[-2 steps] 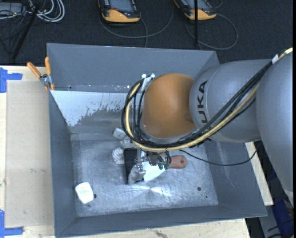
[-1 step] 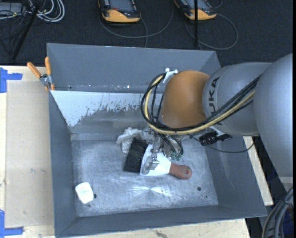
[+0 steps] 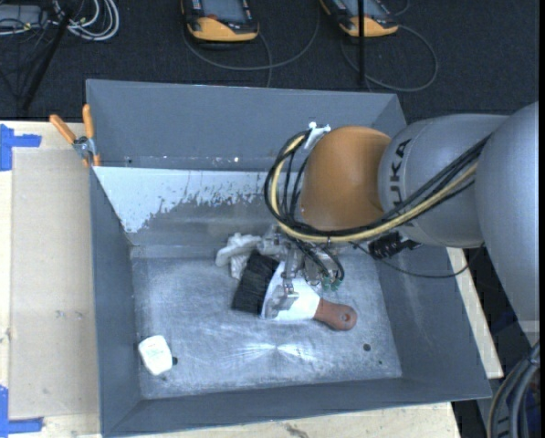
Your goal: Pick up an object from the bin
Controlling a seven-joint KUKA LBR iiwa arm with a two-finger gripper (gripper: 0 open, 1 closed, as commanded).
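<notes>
Currently, camera view: the arm (image 3: 473, 181) enters from the right and bends down into the grey metal bin (image 3: 162, 153). Its orange wrist cover (image 3: 340, 179) sits over the back half of the floor, with looped cables (image 3: 286, 176) along the cover's left side.

The gripper (image 3: 288, 292) is low over a small cluster near the middle of the floor. Claw state: cannot tell, since wrist hardware and wiring hide the tip. Nothing can be confirmed as held.

Cluster, nearest items:
- black block (image 3: 252, 283), rectangular and tilted, lying just left of the gripper, touching or nearly touching it.
- white piece (image 3: 299, 311) directly under and just right of the gripper. A brown handle (image 3: 338, 316) sticks out from it towards the right, lying flat on the floor. Whether the two are one tool is unclear.
- crumpled white wad (image 3: 235, 247) behind the black block, against its upper left end.

The gripper stands over the white piece, just right of the black block. Whether it bears on the white piece cannot be made out.

Separate item: a small pale, rounded object (image 3: 155, 354) lies alone near the front left corner of the floor, well apart from the cluster and the gripper.
</notes>
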